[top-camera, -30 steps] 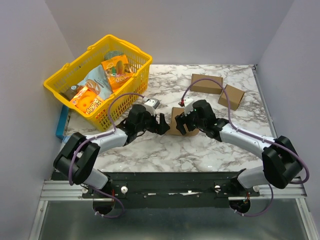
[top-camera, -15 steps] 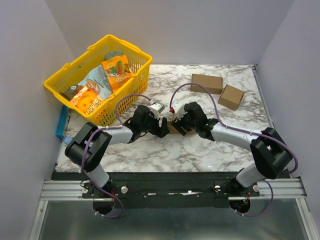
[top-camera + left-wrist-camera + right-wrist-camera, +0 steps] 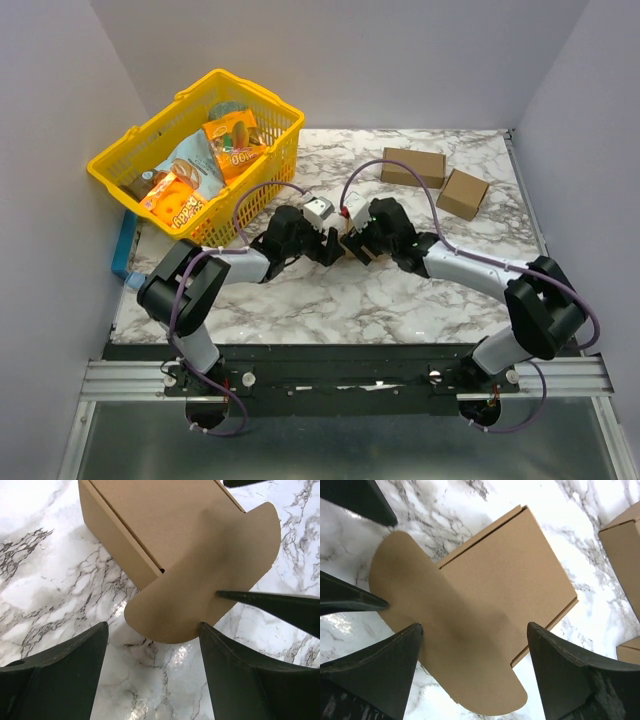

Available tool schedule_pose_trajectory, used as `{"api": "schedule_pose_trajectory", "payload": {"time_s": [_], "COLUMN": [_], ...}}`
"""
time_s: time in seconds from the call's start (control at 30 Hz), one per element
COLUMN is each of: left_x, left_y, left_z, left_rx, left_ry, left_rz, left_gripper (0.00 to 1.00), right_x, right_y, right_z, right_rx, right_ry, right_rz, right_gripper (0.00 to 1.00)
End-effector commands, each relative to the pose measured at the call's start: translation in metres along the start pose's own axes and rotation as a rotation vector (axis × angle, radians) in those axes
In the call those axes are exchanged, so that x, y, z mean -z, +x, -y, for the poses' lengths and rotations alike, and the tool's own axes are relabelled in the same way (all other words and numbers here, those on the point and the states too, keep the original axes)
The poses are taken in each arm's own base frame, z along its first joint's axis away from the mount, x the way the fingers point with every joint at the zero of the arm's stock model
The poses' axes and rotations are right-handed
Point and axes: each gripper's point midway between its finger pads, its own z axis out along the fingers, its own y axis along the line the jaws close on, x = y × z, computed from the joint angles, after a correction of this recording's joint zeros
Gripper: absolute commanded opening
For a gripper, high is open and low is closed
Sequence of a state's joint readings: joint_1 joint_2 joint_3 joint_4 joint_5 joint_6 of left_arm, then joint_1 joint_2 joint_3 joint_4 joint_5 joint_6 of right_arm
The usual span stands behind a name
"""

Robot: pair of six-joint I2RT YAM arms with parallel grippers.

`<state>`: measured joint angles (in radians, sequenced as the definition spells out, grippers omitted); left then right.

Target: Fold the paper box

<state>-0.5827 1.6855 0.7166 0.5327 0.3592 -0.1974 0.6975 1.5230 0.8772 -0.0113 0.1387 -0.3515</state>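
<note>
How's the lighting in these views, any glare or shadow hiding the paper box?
Left wrist view: bright sheen on the marble table near the paper box, the fingers dark and featureless. Right wrist view: a shadow crosses the box's rounded flap. Top view: even light, no harsh glare.

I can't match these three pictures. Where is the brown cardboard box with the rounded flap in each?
Top view: brown cardboard box with rounded flap, mid-table, mostly hidden between left gripper and right gripper.
Left wrist view: upper centre, flap nearest the camera.
Right wrist view: centre, flap at lower left.
Shared landmark: the white grey-veined marble tabletop beneath it.
</note>
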Motion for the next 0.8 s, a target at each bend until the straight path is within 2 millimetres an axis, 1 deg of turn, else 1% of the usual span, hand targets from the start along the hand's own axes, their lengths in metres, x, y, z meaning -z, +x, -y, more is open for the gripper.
{"api": "schedule_pose_trajectory", "payload": {"time_s": [0.0, 0.03, 0.07, 0.1, 0.13, 0.17, 0.23, 0.27, 0.3, 0.33, 0.37, 0.4, 0.43, 0.47, 0.5, 0.53, 0.6, 0.63, 0.73, 0.77], "left_x": [-0.011, -0.011, -0.013, -0.013, -0.014, -0.015, -0.017, -0.018, -0.019, -0.021, -0.023, -0.024, -0.025, -0.026, -0.027, -0.027, -0.027, -0.027, -0.027, -0.027], "left_y": [-0.009, -0.009, -0.008, -0.007, -0.008, -0.009, -0.008, -0.01, -0.01, -0.01, -0.01, -0.009, -0.01, -0.009, -0.008, -0.009, -0.007, -0.006, -0.006, -0.004], "left_z": [0.007, 0.007, 0.005, 0.005, 0.005, 0.005, 0.006, 0.006, 0.006, 0.005, 0.005, 0.005, 0.006, 0.005, 0.005, 0.004, 0.003, 0.002, 0.002, 0.002], "left_rx": [-0.057, -0.063, -0.064, -0.062, -0.065, -0.062, -0.058, -0.053, -0.05, -0.048, -0.047, -0.043, -0.046, -0.046, -0.047, -0.05, -0.052, -0.056, -0.061, -0.062], "left_ry": [0.065, 0.064, 0.06, 0.06, 0.062, 0.065, 0.071, 0.074, 0.075, 0.075, 0.076, 0.081, 0.085, 0.084, 0.084, 0.083, 0.076, 0.074, 0.073, 0.074], "left_rz": [0.029, 0.028, 0.027, 0.022, 0.025, 0.026, 0.028, 0.037, 0.038, 0.038, 0.038, 0.036, 0.036, 0.034, 0.03, 0.03, 0.024, 0.023, 0.025, 0.023], "left_gripper": [0.8, 0.8, 0.79, 0.79, 0.78, 0.78, 0.78, 0.78, 0.77, 0.77, 0.77, 0.77, 0.77, 0.77, 0.77, 0.77, 0.77, 0.76, 0.76, 0.76], "right_x": [0.018, 0.021, 0.023, 0.024, 0.026, 0.023, 0.018, 0.017, 0.002, -0.004, -0.009, -0.023, -0.029, -0.035, -0.037, -0.048, -0.053, -0.059, -0.063, -0.068], "right_y": [-0.03, -0.044, -0.049, -0.05, -0.065, -0.066, -0.07, -0.084, -0.073, -0.071, -0.083, -0.067, -0.064, -0.062, -0.067, -0.055, -0.052, -0.045, -0.036, -0.031], "right_z": [0.011, 0.022, 0.025, 0.028, 0.034, 0.033, 0.039, 0.048, 0.046, 0.053, 0.064, 0.061, 0.069, 0.072, 0.079, 0.079, 0.082, 0.08, 0.076, 0.072], "right_rx": [-0.109, -0.148, -0.172, -0.197, -0.209, -0.209, -0.223, -0.23, -0.247, -0.268, -0.273, -0.293, -0.307, -0.313, -0.31, -0.333, -0.347, -0.365, -0.38, -0.384], "right_ry": [-0.013, -0.027, -0.036, -0.044, -0.07, -0.093, -0.146, -0.156, -0.188, -0.214, -0.217, -0.241, -0.248, -0.259, -0.263, -0.289, -0.321, -0.358, -0.422, -0.444], "right_rz": [0.048, 0.081, 0.089, 0.081, 0.118, 0.118, 0.122, 0.149, 0.103, 0.099, 0.118, 0.055, 0.046, 0.039, 0.047, 0.019, 0.008, -0.001, -0.003, -0.01], "right_gripper": [0.95, 0.95, 0.95, 0.95, 0.96, 0.97, 0.98, 0.98, 0.98, 0.98, 0.98, 0.98, 0.98, 0.98, 0.97, 0.97, 0.95, 0.94, 0.94, 0.93]}}
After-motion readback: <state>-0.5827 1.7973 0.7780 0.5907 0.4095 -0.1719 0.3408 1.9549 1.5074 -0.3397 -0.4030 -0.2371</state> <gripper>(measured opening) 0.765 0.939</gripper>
